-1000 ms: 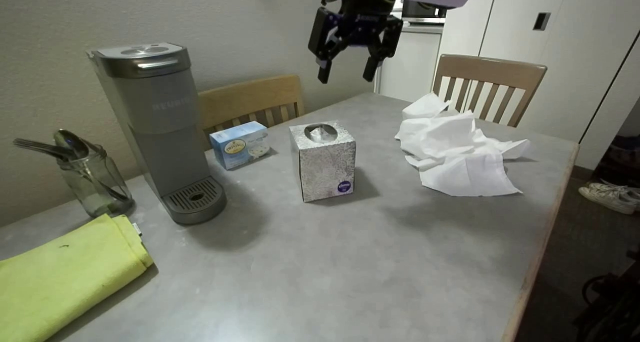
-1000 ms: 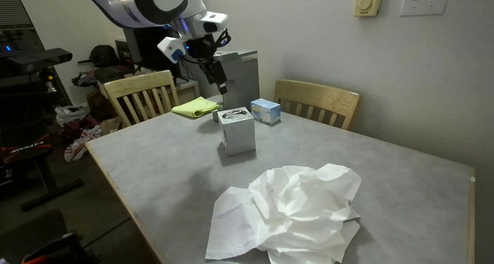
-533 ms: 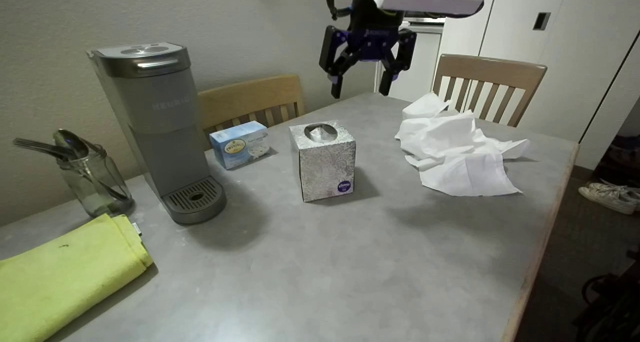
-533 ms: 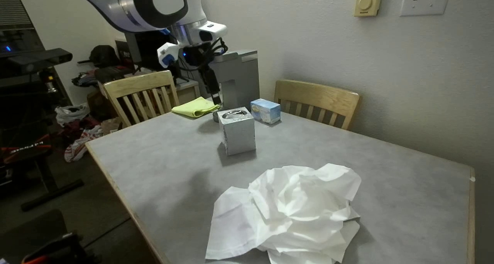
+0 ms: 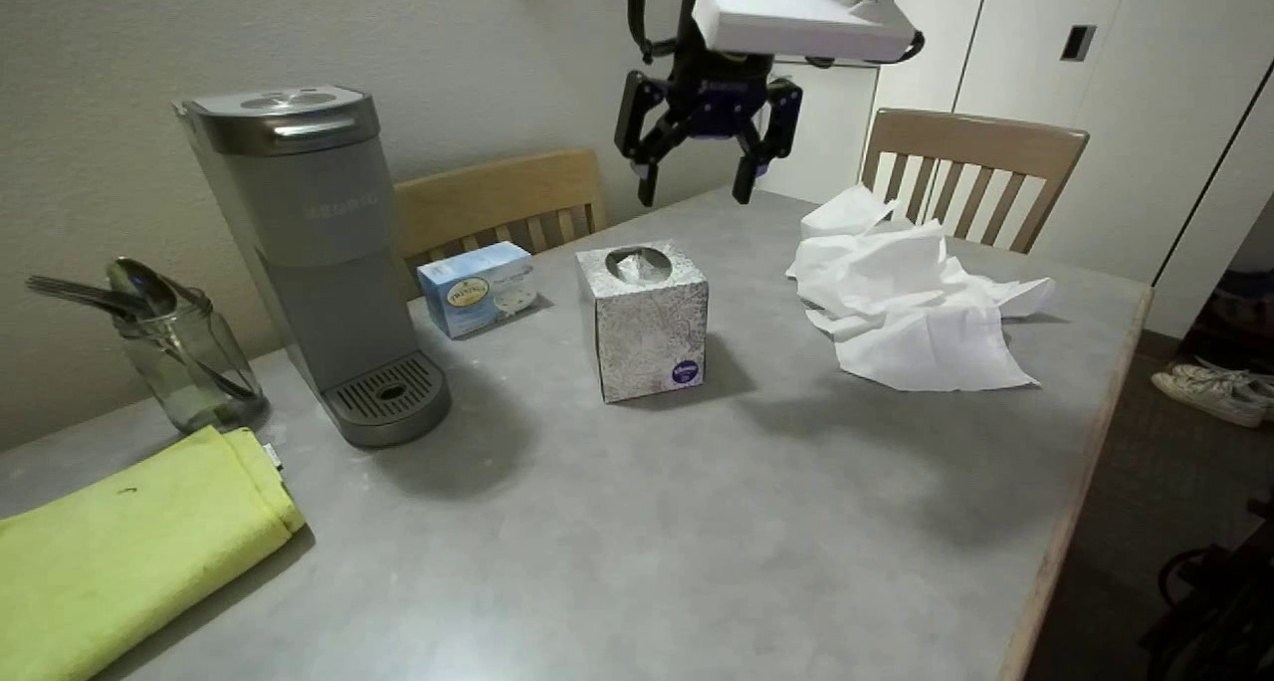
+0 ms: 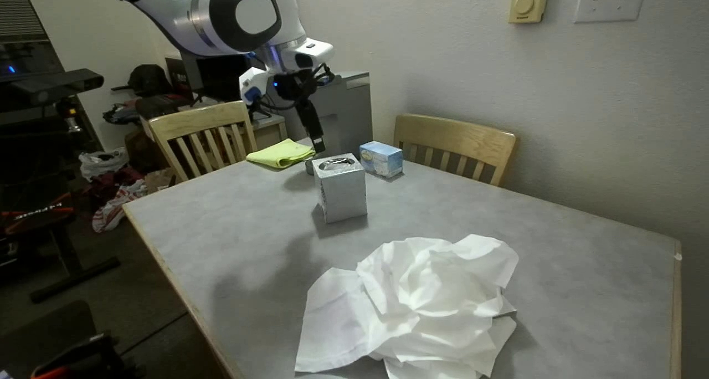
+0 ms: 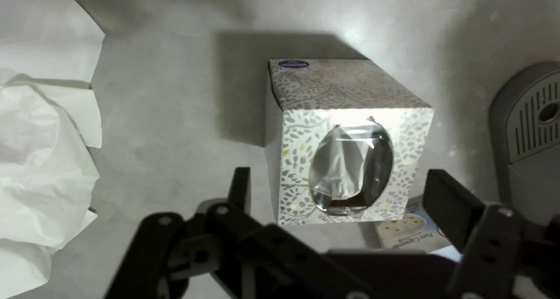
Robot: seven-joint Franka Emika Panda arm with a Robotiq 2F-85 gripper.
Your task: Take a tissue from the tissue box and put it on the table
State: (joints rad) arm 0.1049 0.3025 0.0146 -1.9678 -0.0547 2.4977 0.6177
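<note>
Wrist view: gripper (image 7: 337,176) is held higher than the tissue box (image 7: 337,87), jaws spread wide, so yeah, released. White tissue (image 7: 348,172) is tucked inside the box's oval hole. A tea box (image 7: 409,232) is parked near the tissue box, a coffee maker (image 7: 536,128) is set further off, and crumpled white paper (image 7: 39,159) is heaped out on the tissue box's opposite side.

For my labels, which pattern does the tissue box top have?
Tissue box top: grey leaf shapes on white, some yellow; best in the wrist view.
</note>
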